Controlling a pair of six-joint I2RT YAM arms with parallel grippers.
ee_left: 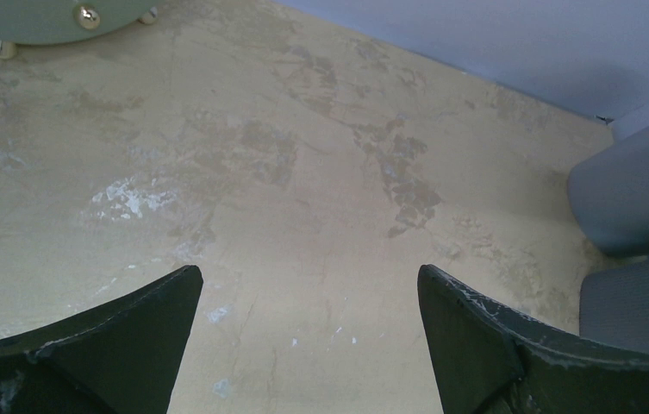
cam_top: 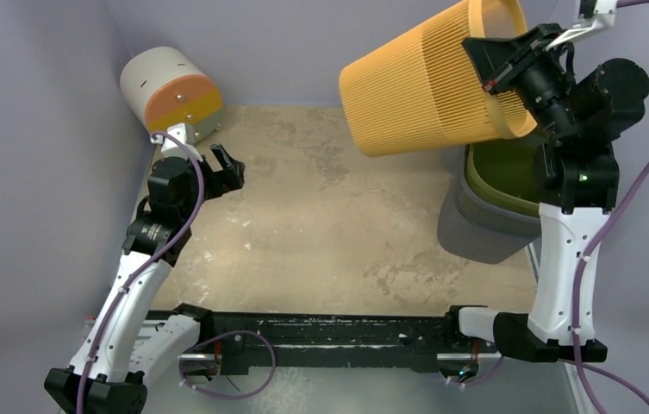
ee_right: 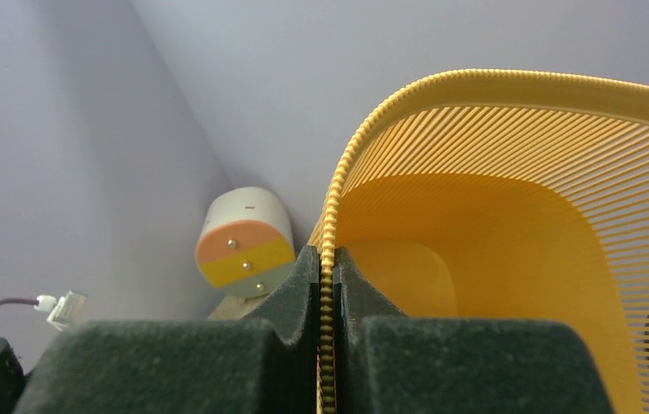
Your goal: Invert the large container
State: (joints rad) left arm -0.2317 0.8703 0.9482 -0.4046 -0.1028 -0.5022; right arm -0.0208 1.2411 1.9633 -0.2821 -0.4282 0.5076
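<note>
The large container is a yellow-orange ribbed basket [cam_top: 428, 82]. It hangs in the air at the back right, tipped on its side with its closed base to the left and its open mouth to the right. My right gripper [cam_top: 495, 62] is shut on its rim. In the right wrist view the ribbed rim [ee_right: 327, 259] runs between my two pads, with the basket's inside [ee_right: 510, 250] to the right. My left gripper [cam_top: 227, 166] is open and empty over the table at the left; in its wrist view only bare tabletop lies between the fingers [ee_left: 131, 336].
A grey bin with an olive-green inside [cam_top: 493, 203] stands at the right, under my right arm; it also shows at the right edge of the left wrist view [ee_left: 639, 224]. A white cylinder with orange, yellow and pale green bands [cam_top: 172, 90] lies in the back left corner. Purple walls close in the table.
</note>
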